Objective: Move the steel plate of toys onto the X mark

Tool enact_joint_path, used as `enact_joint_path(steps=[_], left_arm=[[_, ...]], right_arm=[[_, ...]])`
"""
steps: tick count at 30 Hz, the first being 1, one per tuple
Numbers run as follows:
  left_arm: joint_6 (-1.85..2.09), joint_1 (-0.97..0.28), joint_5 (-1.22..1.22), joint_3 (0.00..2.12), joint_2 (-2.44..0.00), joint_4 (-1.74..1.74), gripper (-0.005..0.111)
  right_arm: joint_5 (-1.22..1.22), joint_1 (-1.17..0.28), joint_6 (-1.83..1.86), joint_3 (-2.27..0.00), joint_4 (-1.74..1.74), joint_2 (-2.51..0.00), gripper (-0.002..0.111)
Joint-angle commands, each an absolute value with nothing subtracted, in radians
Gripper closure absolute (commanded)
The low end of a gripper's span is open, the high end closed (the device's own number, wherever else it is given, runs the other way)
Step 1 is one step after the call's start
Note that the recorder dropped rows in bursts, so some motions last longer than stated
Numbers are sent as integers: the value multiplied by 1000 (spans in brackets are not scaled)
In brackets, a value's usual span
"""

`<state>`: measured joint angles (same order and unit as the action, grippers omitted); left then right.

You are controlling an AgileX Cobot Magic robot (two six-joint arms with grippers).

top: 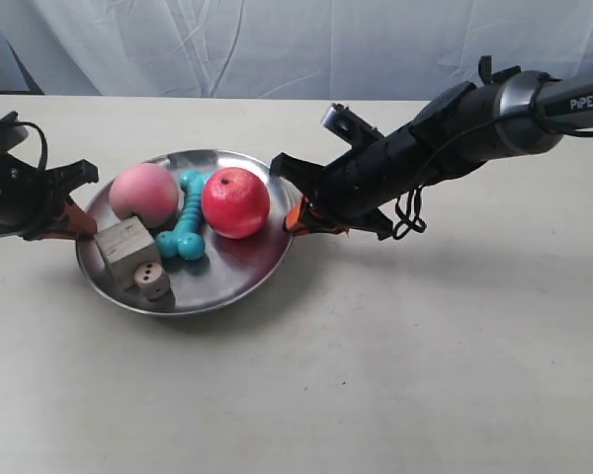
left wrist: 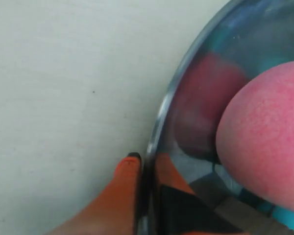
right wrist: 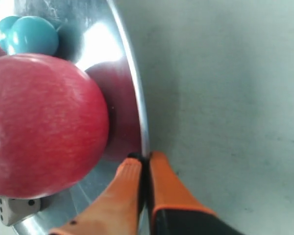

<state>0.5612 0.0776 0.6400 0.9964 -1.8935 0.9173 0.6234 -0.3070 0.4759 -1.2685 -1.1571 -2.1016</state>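
The steel plate is held between both arms, carrying a red apple, a pink peach, a teal bone toy, a pale wooden cube and a small die. My left gripper is shut on the plate's rim beside the peach. On the opposite rim, beside the apple, my right gripper is also shut. The X mark is not in view.
A pale tabletop spreads around the plate, and a white cloth backdrop hangs behind it. The arm at the exterior view's right reaches in over the table.
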Motion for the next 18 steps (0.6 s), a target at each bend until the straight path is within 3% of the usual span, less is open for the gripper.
enact_joint_path(steps=[1, 15, 18], left_arm=[[572, 4, 715, 1009, -1933, 1007, 107], [616, -3, 624, 1009, -1954, 1011, 107], [651, -3, 621, 1009, -1954, 1011, 101]], right_arm=[[779, -338, 475, -1291, -1156, -2128, 109], [710, -338, 471, -1291, -1140, -2167, 109], [707, -338, 471, -1291, -1139, -2167, 109]])
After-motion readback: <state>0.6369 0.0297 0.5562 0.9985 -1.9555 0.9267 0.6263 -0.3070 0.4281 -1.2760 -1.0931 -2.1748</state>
